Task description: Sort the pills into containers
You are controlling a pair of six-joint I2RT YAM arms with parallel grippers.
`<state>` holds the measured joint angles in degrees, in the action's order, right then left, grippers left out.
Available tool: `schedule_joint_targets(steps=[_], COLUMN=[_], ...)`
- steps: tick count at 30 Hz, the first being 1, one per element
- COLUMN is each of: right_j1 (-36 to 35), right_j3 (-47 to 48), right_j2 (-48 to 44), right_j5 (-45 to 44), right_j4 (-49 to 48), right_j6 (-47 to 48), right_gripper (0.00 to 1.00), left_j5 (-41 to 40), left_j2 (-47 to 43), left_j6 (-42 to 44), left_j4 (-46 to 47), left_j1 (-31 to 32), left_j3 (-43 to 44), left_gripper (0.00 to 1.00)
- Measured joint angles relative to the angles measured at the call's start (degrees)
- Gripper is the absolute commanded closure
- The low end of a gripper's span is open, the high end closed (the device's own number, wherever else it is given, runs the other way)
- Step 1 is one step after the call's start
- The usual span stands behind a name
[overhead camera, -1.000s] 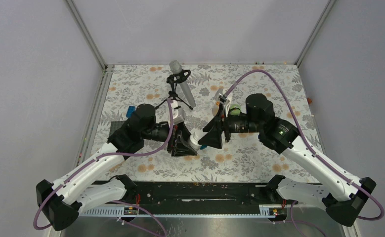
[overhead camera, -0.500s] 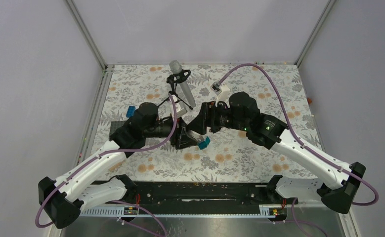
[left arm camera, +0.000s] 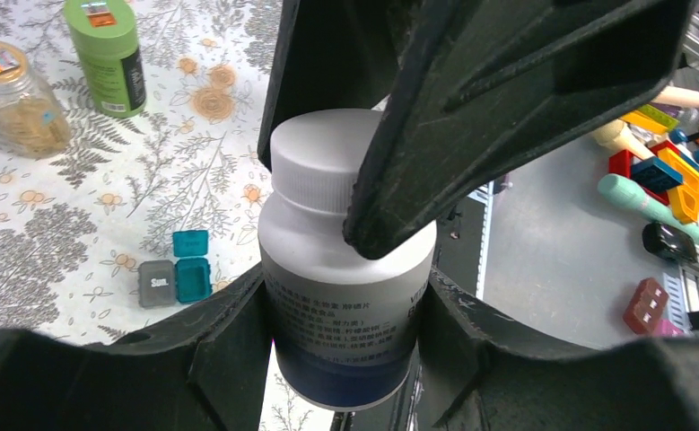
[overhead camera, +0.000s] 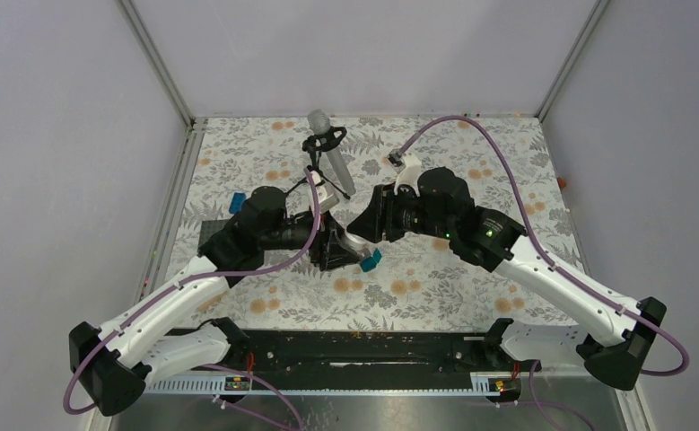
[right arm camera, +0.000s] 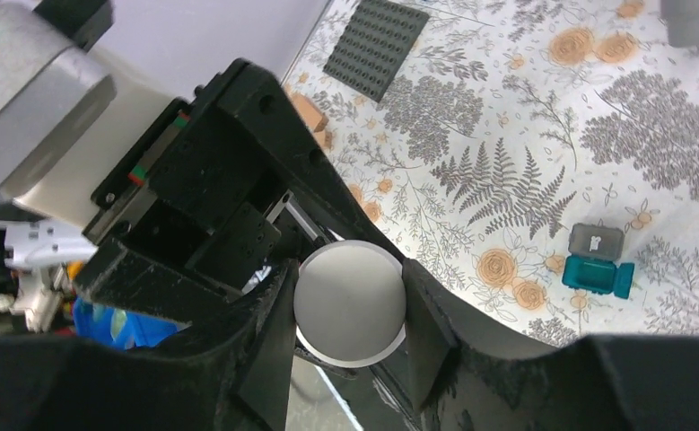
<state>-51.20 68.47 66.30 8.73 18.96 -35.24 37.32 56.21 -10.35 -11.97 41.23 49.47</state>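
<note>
A white pill bottle (left arm camera: 345, 296) with a blue band at its base is held above the table, my left gripper (left arm camera: 341, 314) shut on its body. The right gripper (right arm camera: 349, 301) has come in from the opposite side, both fingers pressed against the bottle's white cap (right arm camera: 349, 305). From above, the two grippers (overhead camera: 335, 247) (overhead camera: 363, 229) meet nose to nose with the bottle (overhead camera: 353, 244) between them. A small teal and grey pill box (left arm camera: 175, 278) lies open on the floral table below. No loose pills show.
A green bottle (left arm camera: 108, 54) and a clear jar of orange pills (left arm camera: 18, 99) stand on the table. A microphone on a tripod (overhead camera: 330, 153) rises just behind the grippers. A dark studded baseplate (right arm camera: 377, 45) and a blue block (overhead camera: 236, 202) lie at the left.
The right arm has swung left and back, and its gripper has closed on the bottle's cap. The left gripper has shifted slightly back with the bottle, uncovering more of the teal pill box.
</note>
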Motion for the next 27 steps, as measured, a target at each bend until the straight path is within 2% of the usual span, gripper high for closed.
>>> schedule_joint_targets(steps=[3, 9, 11, 15, 21, 27], right_j1=[1.18, 4.66, 5.11, 5.14, 5.11, 5.14], right_j3=[-1.81, -4.59, -4.57, -4.57, -4.52, -4.57], right_j2=[-1.64, -4.90, -5.20, -5.22, -5.22, -6.32], right_j5=[6.16, 24.00, 27.61, 28.55, 25.75, 26.99], right_j4=[-2.05, -4.31, -4.24, -4.17, -4.26, -4.72], right_j6=[5.33, 15.63, 18.32, 19.41, 16.98, 18.32], right_gripper=[1.00, 1.00, 0.95, 0.93, 0.92, 0.93], left_j5=[2.54, 12.85, 15.23, 16.28, 15.72, 17.35], left_j2=[-0.22, -0.28, -0.26, -0.17, 0.22, 0.22], left_j6=[0.48, 3.06, 3.39, 3.43, 3.48, 2.75], left_j4=[-0.09, -0.68, -0.66, -0.66, -0.20, 1.86], left_j1=[0.02, 0.52, 0.57, 0.55, 0.26, 0.28], left_j3=[0.00, 0.35, 0.46, 0.46, 0.46, 0.46], left_gripper=[1.00, 1.00, 1.00, 1.00, 1.00, 1.00])
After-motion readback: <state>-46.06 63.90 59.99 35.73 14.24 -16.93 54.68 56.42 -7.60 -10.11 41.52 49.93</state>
